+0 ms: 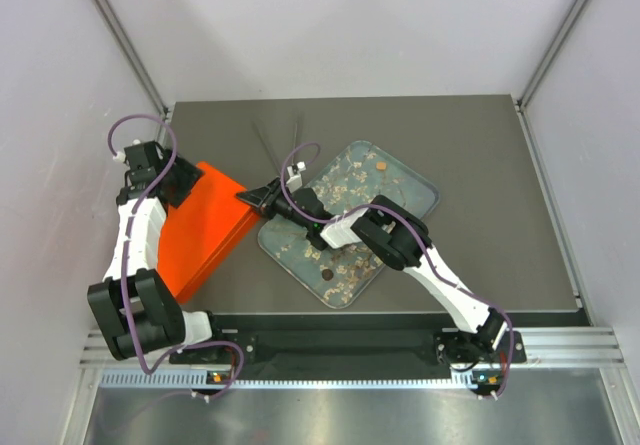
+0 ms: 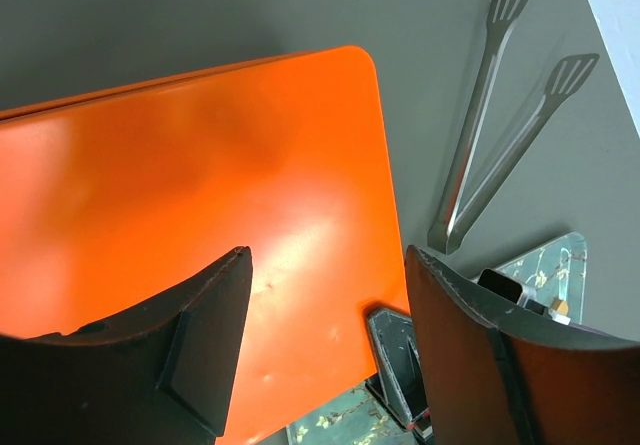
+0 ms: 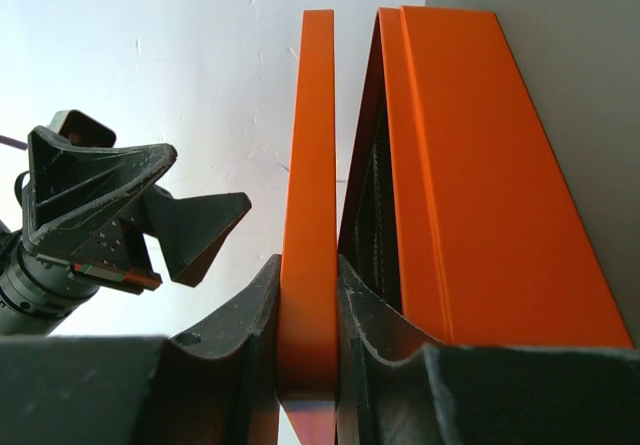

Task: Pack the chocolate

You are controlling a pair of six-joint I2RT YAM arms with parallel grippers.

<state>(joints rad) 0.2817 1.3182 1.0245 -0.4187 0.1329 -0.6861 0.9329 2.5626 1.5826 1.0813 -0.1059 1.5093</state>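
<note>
A caramel-brown chocolate [image 1: 380, 165] lies at the far end of the grey-green tray [image 1: 420, 187], and a dark brown one [image 1: 327, 275] lies near its front corner. An orange box [image 1: 205, 230] stands left of the tray. My right gripper [image 1: 258, 197] is shut on the edge of the box's lid [image 3: 308, 145], which stands ajar from the base [image 3: 470, 185]. In its wrist view the gripper [image 3: 308, 265] pinches the lid between both fingers. My left gripper [image 1: 175, 180] is open and empty over the lid [image 2: 200, 165], and its wrist view shows the gripper [image 2: 328, 257] above the orange surface.
Metal tongs [image 1: 275, 140] lie on the dark table behind the box and also show in the left wrist view [image 2: 490, 145]. Pale flowers are printed on the tray. White walls close in on the left, back and right.
</note>
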